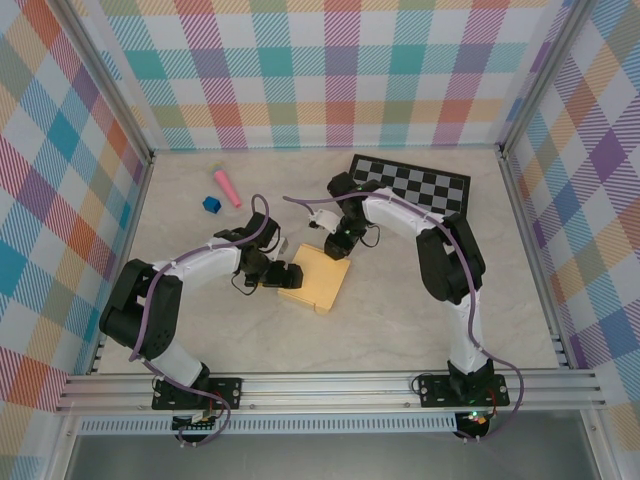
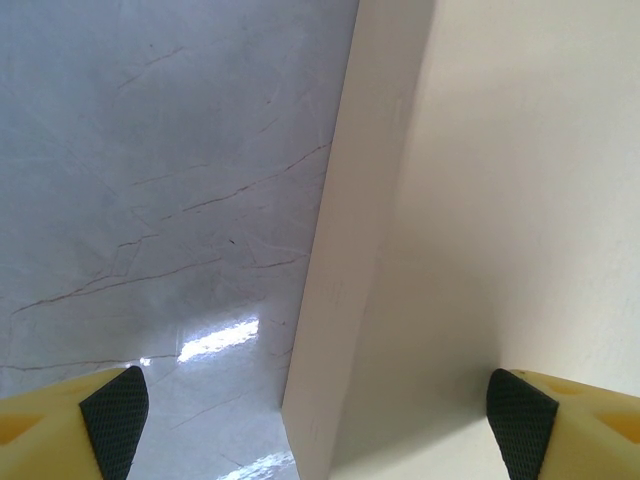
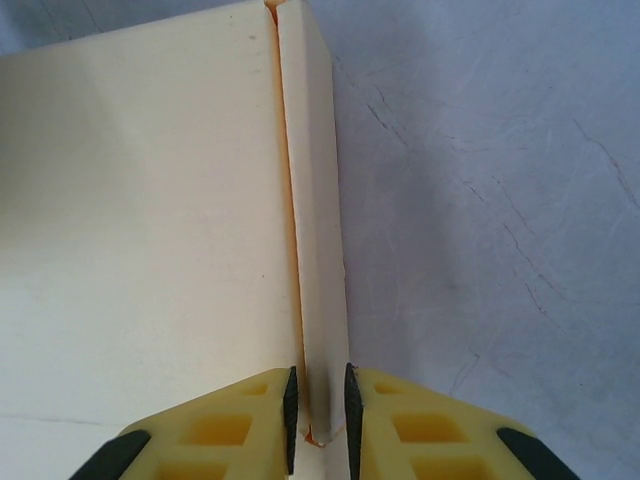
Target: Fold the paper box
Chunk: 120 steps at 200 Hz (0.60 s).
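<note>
1. Top view: the paper box [image 1: 318, 282] lies flat on the surface [image 1: 420, 320], between the two arms. The left hand [image 1: 287, 275] is at its left edge and the right hand [image 1: 340, 240] at its far edge. A checkered board [image 1: 412, 184] lies well apart, far right.
2. Left wrist: the left hand [image 2: 318, 425] is spread wide and straddles the box's edge. One pad [image 2: 115, 412] is over bare surface, the other over the box top. Contact cannot be told.
3. Right wrist: the right hand [image 3: 320, 402] pinches the box's narrow side wall [image 3: 315, 200], with a pad on each face.
</note>
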Tool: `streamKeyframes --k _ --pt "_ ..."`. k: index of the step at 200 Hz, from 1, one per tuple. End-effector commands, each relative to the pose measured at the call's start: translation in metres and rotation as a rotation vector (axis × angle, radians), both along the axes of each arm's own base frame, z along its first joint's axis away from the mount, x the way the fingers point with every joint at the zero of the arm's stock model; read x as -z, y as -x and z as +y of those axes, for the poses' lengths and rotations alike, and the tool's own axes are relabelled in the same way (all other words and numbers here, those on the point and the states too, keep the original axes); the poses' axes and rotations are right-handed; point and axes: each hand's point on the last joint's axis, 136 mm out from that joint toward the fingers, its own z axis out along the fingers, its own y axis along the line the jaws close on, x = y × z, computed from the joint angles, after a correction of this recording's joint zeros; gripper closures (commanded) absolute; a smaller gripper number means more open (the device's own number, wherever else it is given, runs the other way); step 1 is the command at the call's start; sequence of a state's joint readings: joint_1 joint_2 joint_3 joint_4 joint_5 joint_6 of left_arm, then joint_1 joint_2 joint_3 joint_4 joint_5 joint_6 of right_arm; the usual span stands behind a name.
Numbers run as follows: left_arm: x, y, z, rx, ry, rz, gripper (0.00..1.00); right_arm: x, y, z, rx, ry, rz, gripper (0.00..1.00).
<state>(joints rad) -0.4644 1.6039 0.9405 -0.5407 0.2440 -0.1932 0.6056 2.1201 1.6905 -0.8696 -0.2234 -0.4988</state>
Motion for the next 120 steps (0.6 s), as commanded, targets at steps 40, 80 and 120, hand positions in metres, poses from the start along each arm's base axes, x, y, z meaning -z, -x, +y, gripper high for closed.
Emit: streamKeyframes --k 40,80,120 --pt "-0.011 -0.012 0.005 -0.002 -0.051 -0.065 0.09 0.001 0.000 -0.004 0.034 0.042 -0.033 0.87" --pt "-0.075 -0.038 0.015 -0.054 0.024 -0.257 0.06 -0.031 0.007 -0.005 0.166 -0.031 0.004 0.87" --pt "-0.141 -0.055 0.022 -0.052 0.122 -0.486 0.03 -0.051 0.023 -0.027 0.377 -0.051 0.117 0.90"
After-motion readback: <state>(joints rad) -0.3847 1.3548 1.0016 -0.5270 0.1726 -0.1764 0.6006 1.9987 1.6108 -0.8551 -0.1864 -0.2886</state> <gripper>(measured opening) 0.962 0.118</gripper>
